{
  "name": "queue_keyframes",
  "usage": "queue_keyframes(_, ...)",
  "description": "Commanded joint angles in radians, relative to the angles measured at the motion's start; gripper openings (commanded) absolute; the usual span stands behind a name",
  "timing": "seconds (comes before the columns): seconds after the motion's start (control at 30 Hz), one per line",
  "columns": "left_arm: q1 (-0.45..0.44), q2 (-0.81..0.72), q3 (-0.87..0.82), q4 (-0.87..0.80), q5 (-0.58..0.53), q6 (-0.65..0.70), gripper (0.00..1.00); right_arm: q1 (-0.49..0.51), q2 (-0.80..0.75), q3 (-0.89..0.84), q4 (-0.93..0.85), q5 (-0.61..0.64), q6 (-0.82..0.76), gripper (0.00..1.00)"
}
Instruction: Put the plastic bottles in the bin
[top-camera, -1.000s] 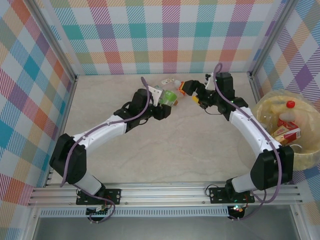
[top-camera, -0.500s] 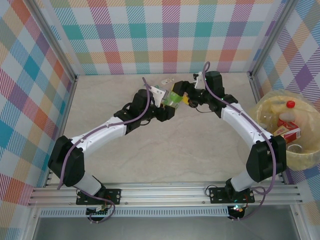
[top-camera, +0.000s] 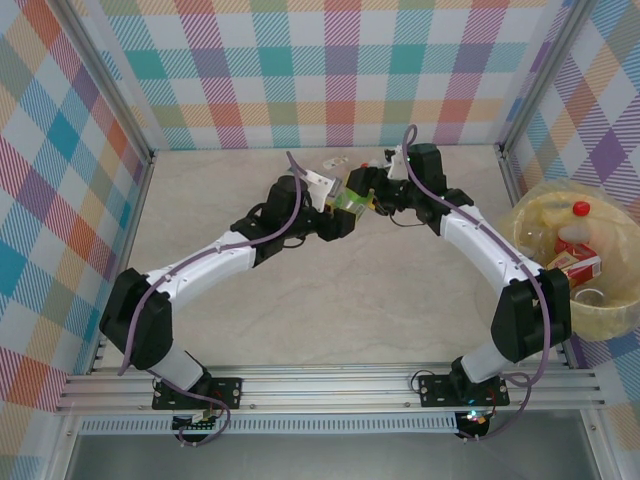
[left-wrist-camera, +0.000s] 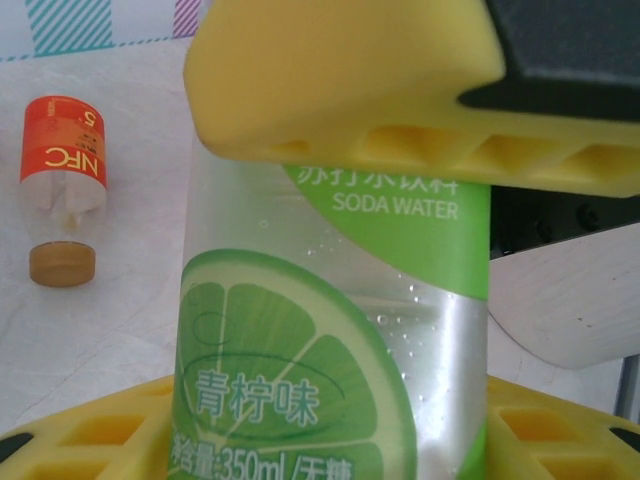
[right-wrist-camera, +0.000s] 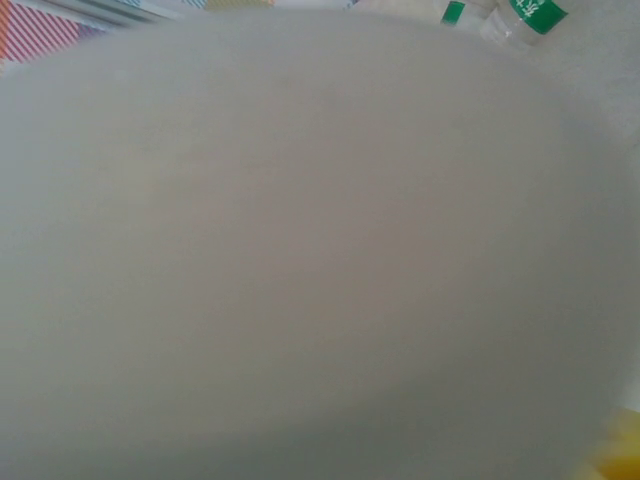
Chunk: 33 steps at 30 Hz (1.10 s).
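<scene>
1. The walls (top-camera: 330, 70) have a plaid pattern in teal, pink, orange, yellow and purple on white.
2. The table (top-camera: 350, 300) is beige with faint marble veins.
3. The left arm (top-camera: 210, 262) and the right arm (top-camera: 490, 250) are white with black joints, each with a purple cable.
4. The pads (left-wrist-camera: 340, 90) of the left gripper (left-wrist-camera: 330, 270) are bright yellow.
5. The lime bottle (left-wrist-camera: 330, 330) is clear, and its green label shows a lime slice and white letters.
6. The orange bottle (left-wrist-camera: 62, 170) has an orange label with yellow letters and a brown-gold cap.
7. The bin (top-camera: 610, 315) is pale yellow and translucent; the red-capped bottle (top-camera: 580, 212) in it has a red label.
</scene>
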Motion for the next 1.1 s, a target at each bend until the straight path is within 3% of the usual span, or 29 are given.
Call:
queue_keyframes(0.0, -0.011, 0.009, 0.039, 0.022, 0.031, 0.001, 0.44, 0.006, -0.027, 0.020, -0.032, 0.023, -0.035, 0.64)
queue_keyframes(0.13, -0.011, 0.008, 0.042, 0.021, 0.030, -0.001, 0.44, 0.006, -0.051, 0.018, -0.051, 0.068, -0.061, 0.59)
queue_keyframes(0.23, -0.009, 0.001, 0.041, 0.014, 0.026, -0.011, 0.50, 0.006, -0.076, 0.013, -0.067, 0.111, -0.084, 0.56)
queue_keyframes(0.3, -0.010, 0.000, 0.041, 0.013, 0.026, -0.021, 0.61, 0.006, -0.088, 0.012, -0.072, 0.126, -0.094, 0.54)
queue_keyframes(0.4, -0.010, -0.007, 0.039, 0.023, 0.031, -0.043, 0.92, 0.006, -0.109, 0.009, -0.078, 0.156, -0.116, 0.54)
queue_keyframes(0.47, -0.005, -0.021, 0.032, 0.040, 0.058, -0.055, 1.00, 0.003, -0.123, 0.012, -0.089, 0.201, -0.138, 0.53)
queue_keyframes(0.6, 0.007, -0.079, -0.011, 0.068, 0.071, -0.074, 1.00, -0.015, -0.142, 0.054, -0.122, 0.244, -0.188, 0.53)
queue_keyframes(0.8, 0.031, -0.166, -0.096, 0.098, -0.006, -0.125, 1.00, -0.019, -0.178, 0.125, -0.199, 0.381, -0.313, 0.52)
queue_keyframes(1.07, 0.036, -0.295, -0.208, 0.052, -0.309, -0.198, 1.00, -0.029, -0.223, 0.272, -0.355, 0.667, -0.536, 0.52)
